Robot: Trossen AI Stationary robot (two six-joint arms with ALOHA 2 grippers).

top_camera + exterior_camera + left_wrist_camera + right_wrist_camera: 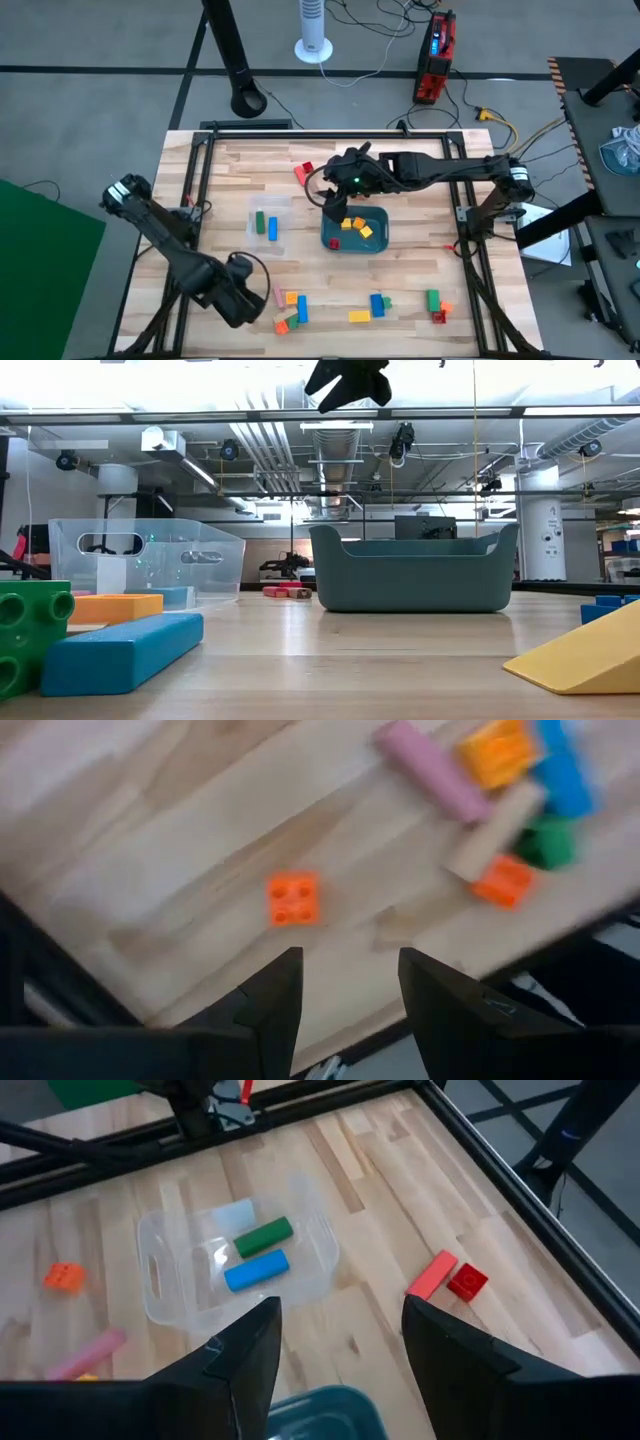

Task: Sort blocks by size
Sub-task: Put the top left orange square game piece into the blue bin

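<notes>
The blocks lie in groups. Yellow, orange and red ones (356, 227) sit in the teal tray (378, 246). A green bar (263, 1236) and a blue bar (256, 1269) lie in the clear container (266, 222). A red bar and a red cube (452, 1276) rest on the far part of the table. My right gripper (335, 207) hangs open above the tray's left rim, holding nothing. My left gripper (250, 298) is open near the front edge. An orange cube (293, 900) lies ahead of its fingers, with a mixed cluster (291, 310) beyond.
More blocks lie along the near edge: a yellow, blue and green group (372, 308) and a green and red pair (436, 304). A black frame (195, 170) borders the wooden table. In the low view a blue bar (125, 650) and a yellow block (580, 657) lie close to the camera.
</notes>
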